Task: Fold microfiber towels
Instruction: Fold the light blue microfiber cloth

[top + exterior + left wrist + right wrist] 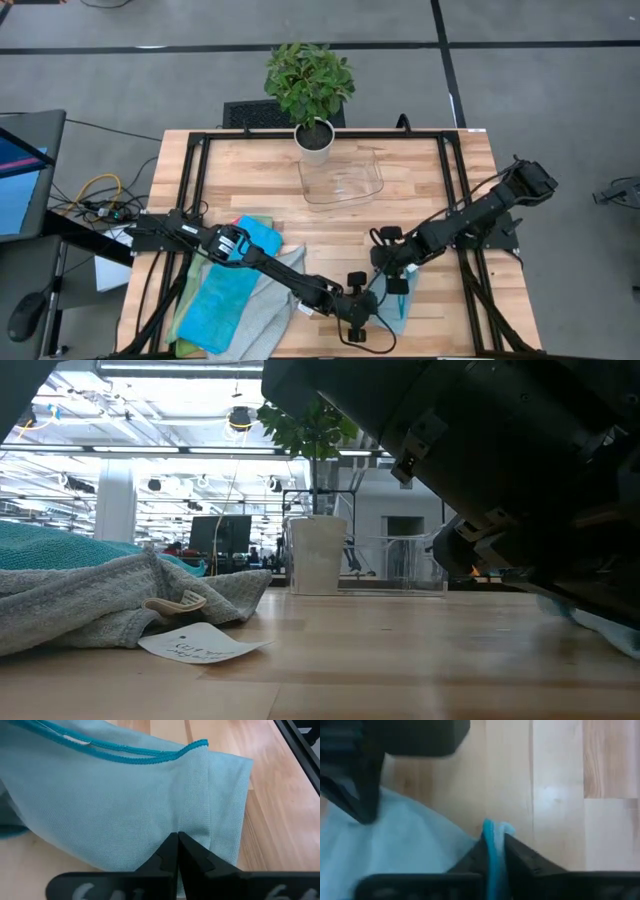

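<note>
A pale blue microfiber towel with teal edging (401, 306) lies on the wood near the table's front edge, right of the middle. My left gripper (376, 310) reaches it from the left and is shut on it. My right gripper (397, 284) comes down on it from the far right and is closing on its edge. In the left wrist view the towel (125, 805) lies folded over, with its teal hem (150, 757) across the top. More towels, bright blue (228, 292) and grey (268, 310), lie heaped at the front left. My left gripper pinches the towel between its fingertips at a crease (192, 822) near one side fold, slanting down from the table's left. The cloth around it lies on the table. One layer or several, I cannot tell. My right gripper is closing its two fingers on the towel's teal-hemmed edge (492, 836). The fingers point steeply down. The hem stands up between the fingertips, while the rest of the cloth (410, 845) lies on the table.
A potted plant (312, 90) stands at the far edge, with a clear plastic tray (343, 178) in front of it. A black frame (455, 190) runs round the table. A white tag (200, 645) sticks out from the grey towel pile (90, 605).
</note>
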Robot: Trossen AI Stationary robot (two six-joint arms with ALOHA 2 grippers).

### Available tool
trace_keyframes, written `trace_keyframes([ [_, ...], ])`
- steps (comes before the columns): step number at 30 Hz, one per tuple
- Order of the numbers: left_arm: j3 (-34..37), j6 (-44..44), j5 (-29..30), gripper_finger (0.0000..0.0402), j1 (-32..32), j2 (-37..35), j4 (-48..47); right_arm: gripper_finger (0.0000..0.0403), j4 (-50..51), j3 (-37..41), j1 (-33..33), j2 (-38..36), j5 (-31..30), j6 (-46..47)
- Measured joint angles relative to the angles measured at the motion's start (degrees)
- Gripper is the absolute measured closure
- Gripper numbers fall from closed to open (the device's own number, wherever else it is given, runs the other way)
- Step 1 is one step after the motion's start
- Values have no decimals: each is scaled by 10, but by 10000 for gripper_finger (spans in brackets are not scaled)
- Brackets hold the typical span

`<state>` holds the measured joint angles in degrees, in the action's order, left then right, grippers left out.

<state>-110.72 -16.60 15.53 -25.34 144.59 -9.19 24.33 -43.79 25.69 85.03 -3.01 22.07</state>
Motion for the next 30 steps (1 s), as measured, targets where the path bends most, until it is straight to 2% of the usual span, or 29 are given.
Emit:
trace_keyframes([
  [2,0,0,0,401,0,0,0,387,-5,0,0,-18,2,29],
  [7,0,-7,1,401,0,0,0,383,3,-1,12,-65,0,186],
  [12,0,-12,2,401,0,0,0,390,41,-1,71,-90,-37,313],
  [17,0,-8,2,401,0,0,0,374,53,-1,139,-55,-77,420],
  [24,0,-6,-1,401,0,0,0,373,53,0,195,9,-111,538],
  [30,0,-8,-33,401,1,-3,-5,310,58,0,232,38,-114,601],
])
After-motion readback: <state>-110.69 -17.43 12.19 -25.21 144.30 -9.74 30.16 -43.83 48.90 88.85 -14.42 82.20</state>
